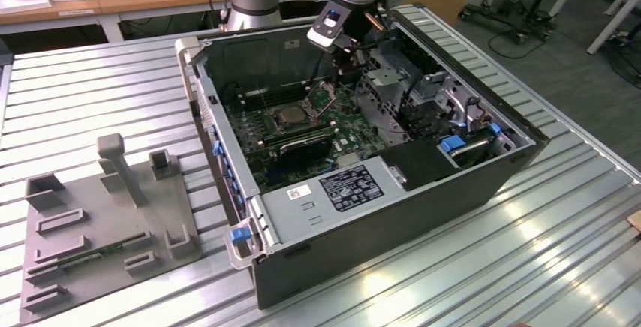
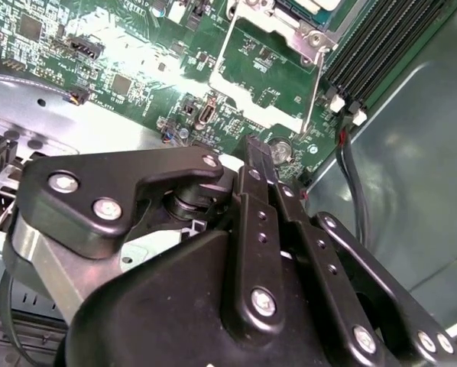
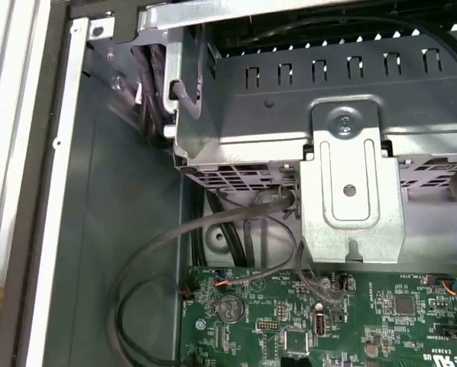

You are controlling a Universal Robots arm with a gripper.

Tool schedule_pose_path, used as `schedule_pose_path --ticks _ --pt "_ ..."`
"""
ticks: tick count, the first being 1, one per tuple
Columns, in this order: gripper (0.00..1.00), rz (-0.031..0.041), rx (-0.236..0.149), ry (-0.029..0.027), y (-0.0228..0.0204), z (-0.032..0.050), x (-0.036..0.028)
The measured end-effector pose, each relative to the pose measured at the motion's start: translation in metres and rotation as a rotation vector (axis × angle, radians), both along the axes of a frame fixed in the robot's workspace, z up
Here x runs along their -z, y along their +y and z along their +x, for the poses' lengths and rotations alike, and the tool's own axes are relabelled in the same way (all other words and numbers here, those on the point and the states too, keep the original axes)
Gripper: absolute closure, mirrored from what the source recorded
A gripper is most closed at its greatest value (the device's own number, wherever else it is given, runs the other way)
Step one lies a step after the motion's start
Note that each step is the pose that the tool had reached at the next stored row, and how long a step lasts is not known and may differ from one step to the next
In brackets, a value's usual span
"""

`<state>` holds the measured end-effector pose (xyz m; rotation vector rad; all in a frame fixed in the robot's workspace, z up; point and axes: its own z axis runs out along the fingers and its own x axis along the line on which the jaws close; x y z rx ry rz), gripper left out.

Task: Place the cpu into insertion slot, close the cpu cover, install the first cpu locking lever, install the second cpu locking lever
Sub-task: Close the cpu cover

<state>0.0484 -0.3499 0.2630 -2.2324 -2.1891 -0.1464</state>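
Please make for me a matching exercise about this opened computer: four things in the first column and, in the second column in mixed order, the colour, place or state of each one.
Things:
1. cpu cover
2. memory slots
3. motherboard
4. grey fixture plate

Descriptions:
a. green
b. outside the computer case, at the exterior view's left
c. swung open
d. long and black

Pairs: 1-c, 2-d, 3-a, 4-b
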Motion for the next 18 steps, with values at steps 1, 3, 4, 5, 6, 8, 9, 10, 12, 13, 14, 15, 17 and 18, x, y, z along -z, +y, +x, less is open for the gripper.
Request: schedule_pose_path --ticks 1,3,4,5,6,8,9,10,12,13,14,15,17,18 --pt "0.89 0.0000 0.000 0.0000 0.0000 0.0002 0.0009" --pt "0.89 0.0001 0.000 0.0000 0.0000 0.0004 0.0022" --pt "0.89 -0.0001 0.000 0.0000 0.0000 0.0004 0.0022" --pt "0.89 -0.0002 0.000 0.0000 0.0000 0.0004 0.0022" --pt "0.89 -0.0002 0.000 0.0000 0.0000 0.0004 0.0023" --pt "0.89 0.0000 0.000 0.0000 0.0000 0.0004 0.0027" --pt "0.89 0.0000 0.000 0.0000 0.0000 0.0004 0.0028" --pt "0.89 0.0000 0.000 0.0000 0.0000 0.0004 0.0029" --pt "0.89 0.0005 0.000 -0.0001 0.0001 0.0004 0.0036" --pt "0.89 0.0003 0.000 -0.0001 0.0000 0.0004 0.0040" --pt "0.89 0.0000 0.000 0.0000 0.0000 0.0004 0.0046" --pt "0.89 0.0002 0.000 -0.0001 0.0000 0.0004 0.0053" --pt "0.89 0.0001 0.000 0.0000 0.0000 0.0004 0.0065" --pt "0.89 0.0001 0.000 0.0000 0.0000 0.0004 0.0070"
